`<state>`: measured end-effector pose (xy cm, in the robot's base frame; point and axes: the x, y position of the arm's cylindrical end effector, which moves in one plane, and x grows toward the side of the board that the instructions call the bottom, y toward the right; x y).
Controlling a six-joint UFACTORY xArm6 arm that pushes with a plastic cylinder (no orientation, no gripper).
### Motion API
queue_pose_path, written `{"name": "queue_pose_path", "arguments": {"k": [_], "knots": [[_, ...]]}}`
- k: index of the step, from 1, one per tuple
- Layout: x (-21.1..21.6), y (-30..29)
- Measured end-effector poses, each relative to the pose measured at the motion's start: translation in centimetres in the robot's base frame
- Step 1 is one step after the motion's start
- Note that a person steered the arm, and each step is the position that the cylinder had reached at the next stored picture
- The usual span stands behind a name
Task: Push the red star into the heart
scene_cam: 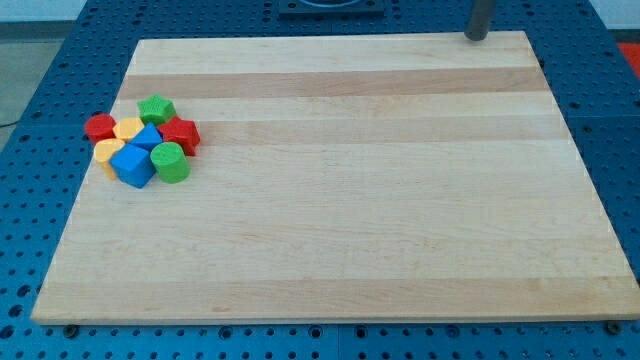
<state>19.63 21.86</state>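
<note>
1. At the board's (330, 180) top edge, near its top right corner, my tip (477, 37) rests well apart from every block. The arm carries no pincer at all, only a straight dark rod, so there is nothing to open or close.

2. All the blocks sit in one tight cluster near the board's left edge, in its upper half. The red star (181, 134) is on the cluster's right side, toward the board's middle.

3. Touching or just beside the star are a green block (156, 108) above it toward the top edge, a green cylinder (170, 162) below it, and a blue block (147, 137) on its left. Further left lie a yellow block that looks like the heart (128, 128), a second yellow block (108, 154), a red block (100, 127) at the far left and a larger blue block (133, 166) at the bottom.

4. I judge the task not yet begun: this is the approach step, with the tip far from the star.

5. The next move calls for a long travel across the board to the star's right side, then a short push leftward toward the heart. The blue block seems to lie between the two, so it may be shoved along.
</note>
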Motion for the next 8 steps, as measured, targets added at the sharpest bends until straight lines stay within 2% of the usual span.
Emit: {"name": "queue_pose_path", "arguments": {"k": [1,2,3,5,6,7,8], "knots": [[0.1,-0.8],[2.7,-8.9],[5.2,-20.9],[6.0,-44.4],[6.2,-52.3],[6.7,-52.3],[10.5,-52.4]]}}
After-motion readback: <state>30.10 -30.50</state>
